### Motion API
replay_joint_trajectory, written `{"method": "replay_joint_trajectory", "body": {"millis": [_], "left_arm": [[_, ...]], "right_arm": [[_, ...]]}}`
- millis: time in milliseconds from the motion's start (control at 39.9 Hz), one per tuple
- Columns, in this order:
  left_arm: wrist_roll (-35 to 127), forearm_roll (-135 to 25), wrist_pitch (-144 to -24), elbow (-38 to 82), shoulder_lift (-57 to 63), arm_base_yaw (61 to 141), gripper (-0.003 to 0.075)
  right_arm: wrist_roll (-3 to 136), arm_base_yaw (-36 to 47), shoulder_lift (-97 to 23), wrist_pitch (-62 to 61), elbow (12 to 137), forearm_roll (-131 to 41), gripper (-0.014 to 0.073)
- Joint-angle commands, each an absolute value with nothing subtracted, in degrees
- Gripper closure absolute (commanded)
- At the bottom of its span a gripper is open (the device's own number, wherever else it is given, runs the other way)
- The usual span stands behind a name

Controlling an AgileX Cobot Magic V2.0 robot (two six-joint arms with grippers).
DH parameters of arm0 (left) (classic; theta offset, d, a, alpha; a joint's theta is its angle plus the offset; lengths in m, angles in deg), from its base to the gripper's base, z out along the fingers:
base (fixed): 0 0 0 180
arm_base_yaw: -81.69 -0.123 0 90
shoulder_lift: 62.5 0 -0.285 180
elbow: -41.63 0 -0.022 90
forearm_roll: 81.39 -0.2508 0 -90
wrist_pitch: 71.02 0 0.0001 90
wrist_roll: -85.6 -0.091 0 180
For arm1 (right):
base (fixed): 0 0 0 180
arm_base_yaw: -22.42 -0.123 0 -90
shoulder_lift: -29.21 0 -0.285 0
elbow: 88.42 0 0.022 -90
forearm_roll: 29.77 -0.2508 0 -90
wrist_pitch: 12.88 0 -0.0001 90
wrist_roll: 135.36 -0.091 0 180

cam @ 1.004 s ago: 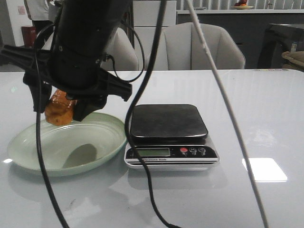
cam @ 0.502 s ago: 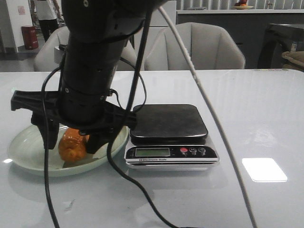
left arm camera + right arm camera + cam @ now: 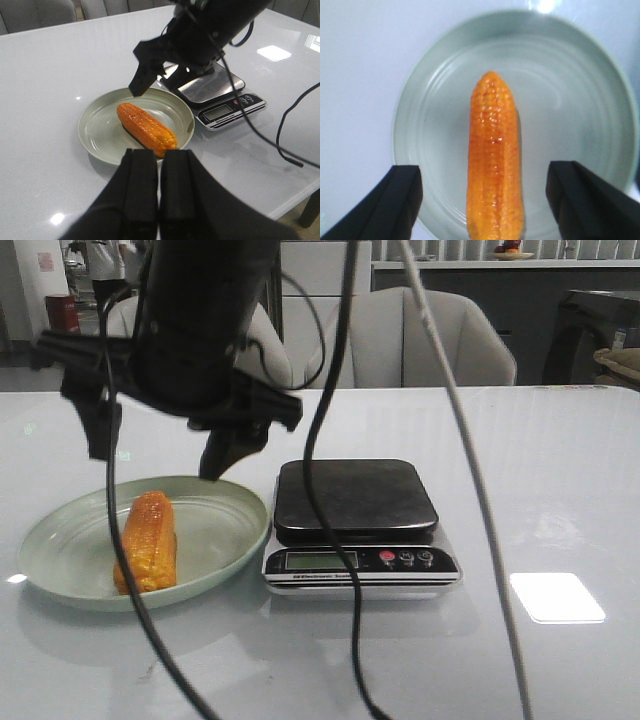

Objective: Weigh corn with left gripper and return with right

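Note:
The orange-yellow corn (image 3: 147, 540) lies flat in the pale green plate (image 3: 60, 550), left of the scale (image 3: 355, 495), whose black platform is bare. My right gripper (image 3: 160, 445) hangs open above the plate, fingers apart and clear of the corn. In the right wrist view the corn (image 3: 495, 150) lies lengthwise between the open fingers (image 3: 402, 192), untouched, on the plate (image 3: 570, 100). My left gripper (image 3: 159, 152) is shut and empty, back from the plate (image 3: 97, 130), looking at the corn (image 3: 146, 129) and the right gripper (image 3: 165, 80).
The scale's display and buttons (image 3: 360, 560) face the front. Loose black and white cables (image 3: 330, 540) hang across the front view before the scale. Grey chairs (image 3: 430, 340) stand behind the white glossy table (image 3: 540, 490).
My right gripper lowered the corn into the plate, let it go and rose, now open above it. The corn lies free in the plate.

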State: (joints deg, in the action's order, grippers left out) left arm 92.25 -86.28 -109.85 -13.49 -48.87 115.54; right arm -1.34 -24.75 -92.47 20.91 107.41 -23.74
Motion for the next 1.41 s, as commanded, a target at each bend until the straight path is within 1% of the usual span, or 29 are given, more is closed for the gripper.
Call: {"method": "replay_joint_trajectory", "body": {"millis": [0, 201, 376, 577, 753, 903, 1029, 1380], "left_arm": [[92.35, -86.50, -105.42, -12.09, -48.14, 115.40, 0.0598], [92.35, -86.50, -105.42, -12.09, -48.14, 115.40, 0.0598], [92.35, -86.50, -105.42, -12.09, -48.14, 115.40, 0.0598], [92.35, -86.50, -105.42, -12.09, -48.14, 115.40, 0.0598], [92.35, -86.50, -105.42, -12.09, -48.14, 115.40, 0.0598], [92.35, -86.50, -105.42, -12.09, -48.14, 115.40, 0.0598], [92.35, -86.50, -105.42, -12.09, -48.14, 115.40, 0.0598], [92.35, -86.50, -105.42, -12.09, -48.14, 115.40, 0.0598]], "right_arm": [[4.10, -23.18, -85.00, 22.65, 109.48, -21.20, -0.0013], [14.43, -20.62, -78.24, 32.63, 108.42, -18.56, -0.0013], [21.72, -18.97, -72.53, 35.14, 102.15, -17.09, -0.0013], [22.78, -13.96, -62.24, 28.55, 88.92, -16.39, -0.0013], [22.78, -9.44, -53.05, 22.58, 79.81, -16.39, -0.0013], [22.78, -9.31, -45.17, 19.66, 73.25, -15.10, -0.0013], [22.78, -9.31, -36.39, 16.63, 67.07, -14.89, -0.0013], [22.78, -9.31, -12.45, 18.03, 51.58, -11.94, -0.0013]]}}
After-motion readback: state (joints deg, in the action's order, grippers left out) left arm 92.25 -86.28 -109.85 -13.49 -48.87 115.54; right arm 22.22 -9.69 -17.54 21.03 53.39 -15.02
